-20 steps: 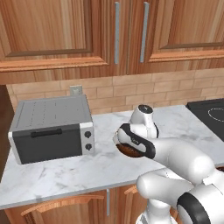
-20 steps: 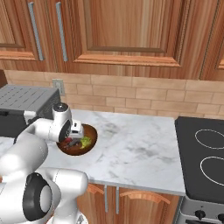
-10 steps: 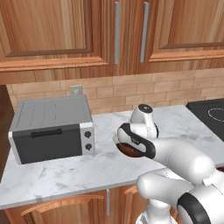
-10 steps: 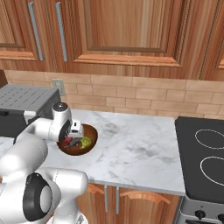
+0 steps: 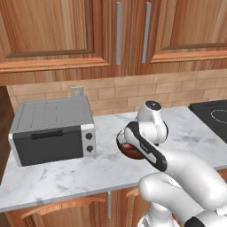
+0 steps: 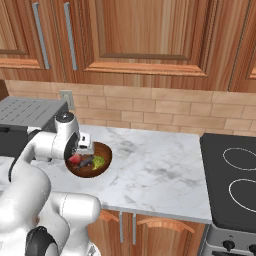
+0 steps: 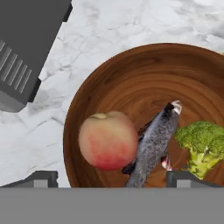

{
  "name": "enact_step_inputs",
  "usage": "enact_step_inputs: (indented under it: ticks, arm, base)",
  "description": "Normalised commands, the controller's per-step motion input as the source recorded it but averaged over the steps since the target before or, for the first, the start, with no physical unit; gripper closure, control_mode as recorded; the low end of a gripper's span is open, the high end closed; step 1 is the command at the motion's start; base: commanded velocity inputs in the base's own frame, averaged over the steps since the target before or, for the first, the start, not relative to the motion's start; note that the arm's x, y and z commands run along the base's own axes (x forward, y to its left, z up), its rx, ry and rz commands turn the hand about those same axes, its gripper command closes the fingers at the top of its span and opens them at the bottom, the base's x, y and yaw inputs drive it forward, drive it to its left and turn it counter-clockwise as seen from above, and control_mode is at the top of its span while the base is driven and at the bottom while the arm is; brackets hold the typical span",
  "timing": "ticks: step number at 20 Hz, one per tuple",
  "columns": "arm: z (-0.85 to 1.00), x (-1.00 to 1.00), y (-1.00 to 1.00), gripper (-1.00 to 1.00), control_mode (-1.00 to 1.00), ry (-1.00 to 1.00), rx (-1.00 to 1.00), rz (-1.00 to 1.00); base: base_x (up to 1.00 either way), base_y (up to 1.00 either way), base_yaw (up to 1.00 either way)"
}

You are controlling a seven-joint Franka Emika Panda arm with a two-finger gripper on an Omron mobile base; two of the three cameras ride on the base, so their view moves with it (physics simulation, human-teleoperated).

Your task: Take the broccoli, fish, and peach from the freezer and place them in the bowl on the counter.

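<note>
The surface (image 6: 160, 170) runs bare from the bowl to the stove (image 6: 232, 175) on the right, front edge free. On the left the toaster oven (image 5: 53, 131) stands near the bowl (image 7: 131, 83), a strip of marble between them. In the bowl the peach (image 7: 108, 140) touches the fish (image 7: 153, 142); the broccoli (image 7: 201, 142) lies just beside the fish. The jaws (image 7: 111, 179) hang open above, holding nothing.

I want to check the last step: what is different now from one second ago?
The gripper rose from low in the bowl. The gripper hangs open over the bowl. The peach, fish and broccoli lie in the bowl. The toaster oven stayed in place.
</note>
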Motion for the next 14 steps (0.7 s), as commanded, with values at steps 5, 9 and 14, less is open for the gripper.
enact_step_inputs:
  ticks: [5, 9, 14]
  arm:
    - [0.16, -0.56, -0.58, -1.00, -1.00, -0.09, 0.00, -0.03]
    - [0.30, -0.47, -0.49, -1.00, -1.00, -0.12, 0.00, -0.08]
    - [0.59, -0.47, -0.20, -1.00, -1.00, -0.04, 0.00, -0.09]
  base:
    - [0.00, 0.00, 0.00]
    - [0.00, 0.00, 0.00]
    - [0.00, 0.00, 0.00]
